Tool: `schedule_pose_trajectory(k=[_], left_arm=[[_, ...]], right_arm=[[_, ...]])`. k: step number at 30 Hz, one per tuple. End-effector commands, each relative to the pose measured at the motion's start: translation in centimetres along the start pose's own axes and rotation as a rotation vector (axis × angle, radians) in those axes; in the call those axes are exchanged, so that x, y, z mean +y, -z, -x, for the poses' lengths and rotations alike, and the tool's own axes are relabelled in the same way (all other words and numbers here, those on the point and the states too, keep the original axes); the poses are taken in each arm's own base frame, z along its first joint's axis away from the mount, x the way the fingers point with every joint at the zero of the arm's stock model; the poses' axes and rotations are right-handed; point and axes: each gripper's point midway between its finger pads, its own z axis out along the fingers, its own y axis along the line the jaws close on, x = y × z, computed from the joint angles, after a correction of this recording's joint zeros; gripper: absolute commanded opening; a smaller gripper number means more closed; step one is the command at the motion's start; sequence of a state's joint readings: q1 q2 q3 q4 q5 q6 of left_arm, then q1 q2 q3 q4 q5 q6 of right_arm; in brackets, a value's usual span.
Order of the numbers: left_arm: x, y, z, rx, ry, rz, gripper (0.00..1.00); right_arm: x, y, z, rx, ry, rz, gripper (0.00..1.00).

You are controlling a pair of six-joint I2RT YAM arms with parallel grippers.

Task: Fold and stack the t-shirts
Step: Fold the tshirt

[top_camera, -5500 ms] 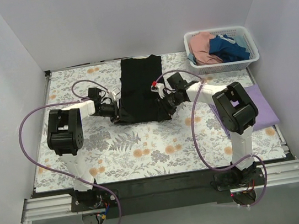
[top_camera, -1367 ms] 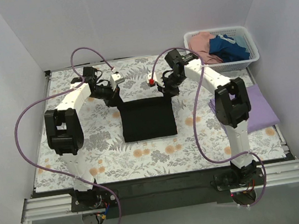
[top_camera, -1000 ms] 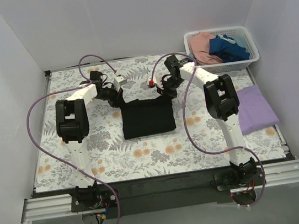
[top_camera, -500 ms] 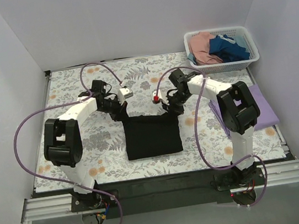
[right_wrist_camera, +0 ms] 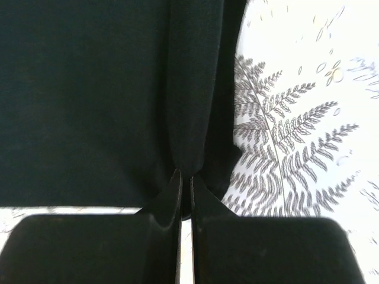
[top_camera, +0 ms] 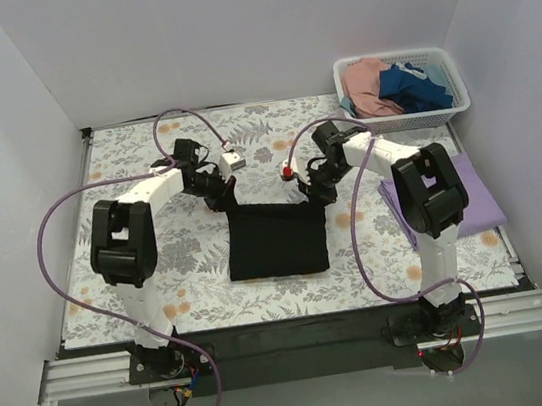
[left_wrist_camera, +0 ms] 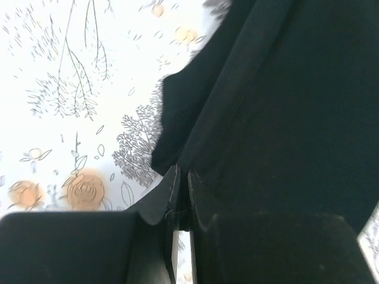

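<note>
The black t-shirt [top_camera: 277, 243] lies folded into a rectangle at the table's middle. My left gripper [top_camera: 227, 202] is shut on its far left corner; in the left wrist view the cloth [left_wrist_camera: 278, 106] is pinched at the left gripper [left_wrist_camera: 182, 177]. My right gripper [top_camera: 316, 193] is shut on the far right corner; in the right wrist view the cloth [right_wrist_camera: 89, 89] bunches at the right gripper [right_wrist_camera: 185, 177]. A folded lavender t-shirt [top_camera: 461, 191] lies at the right. Pink [top_camera: 367, 83] and dark blue [top_camera: 414, 82] shirts sit in the basket.
A white lattice basket [top_camera: 440, 111] stands at the far right corner. The table has a floral cover [top_camera: 159, 269]. White walls close in the left, back and right. Purple cables loop over both arms.
Both grippers have pulled the folded black shirt toward the near edge, still holding its far corners. Earlier the shirt lay longer, and its near end was brought over to the far end.
</note>
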State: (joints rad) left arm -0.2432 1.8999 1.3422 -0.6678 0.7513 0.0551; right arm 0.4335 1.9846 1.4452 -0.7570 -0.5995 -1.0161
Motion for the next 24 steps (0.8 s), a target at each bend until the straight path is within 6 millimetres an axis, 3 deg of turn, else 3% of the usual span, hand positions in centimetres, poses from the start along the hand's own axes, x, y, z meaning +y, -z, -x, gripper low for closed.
schedule_pose_trajectory(k=[1, 6, 10, 15, 19, 24], left_arm=[[3.2, -1.1, -0.5, 0.007, 0.006, 0.067, 0.00], [4.6, -1.8, 0.2, -0.001, 0.029, 0.069, 0.00], [2.9, -0.8, 1.6, -0.048, 0.016, 0.026, 0.00], [0.2, 2.3, 4.5, -0.099, -0.062, 0.038, 0.00], [-0.6, 2.6, 6.0, -0.118, -0.101, 0.032, 0.00], [1.5, 1.2, 6.0, -0.095, -0.079, 0.047, 0.00]], right_arm=[[-1.9, -0.2, -0.6, 0.016, -0.023, -0.016, 0.01], [-4.2, -0.4, -1.5, 0.032, -0.053, -0.048, 0.01], [-5.2, 0.8, 0.2, -0.004, -0.053, -0.085, 0.01], [-3.7, 3.6, 3.2, -0.076, -0.022, -0.110, 0.01], [-2.1, 4.5, 2.6, -0.054, 0.000, -0.122, 0.01], [-3.3, 3.8, 0.2, 0.015, -0.003, -0.134, 0.01]])
